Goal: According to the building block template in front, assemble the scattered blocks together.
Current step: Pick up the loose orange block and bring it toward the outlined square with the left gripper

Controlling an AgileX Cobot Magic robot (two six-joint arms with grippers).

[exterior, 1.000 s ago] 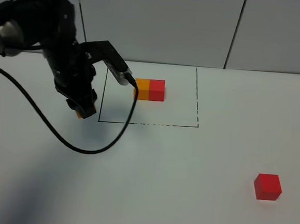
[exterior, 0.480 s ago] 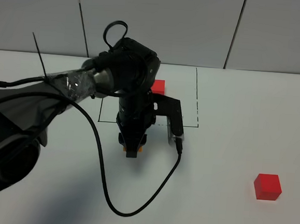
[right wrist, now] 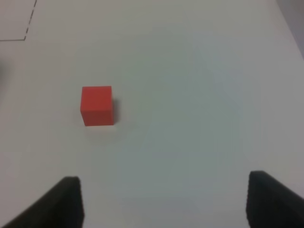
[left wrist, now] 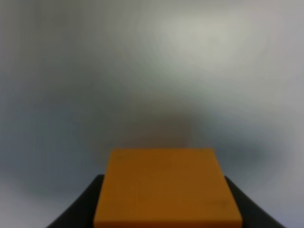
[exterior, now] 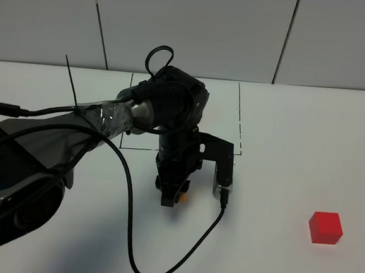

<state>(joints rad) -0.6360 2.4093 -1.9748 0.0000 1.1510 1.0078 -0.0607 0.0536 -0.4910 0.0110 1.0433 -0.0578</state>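
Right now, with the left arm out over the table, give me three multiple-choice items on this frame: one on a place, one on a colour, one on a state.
1. Where does the red cube lie relative to the dashed rectangle?
A) inside it
B) outside it, off to the right on the bare table
C) on its line

2. What colour is the thing that the left hand holds?
A) green
B) blue
C) orange

3. How is the right hand?
A) open, with nothing between its fingers
B) shut on the red cube
C) shut on a cable

Answers:
1 B: the high view shows it alone, far right of the outline.
2 C: the left wrist view shows an orange cube between the dark fingers.
3 A: the right wrist view shows the fingertips wide apart, with the red cube lying beyond them, untouched.
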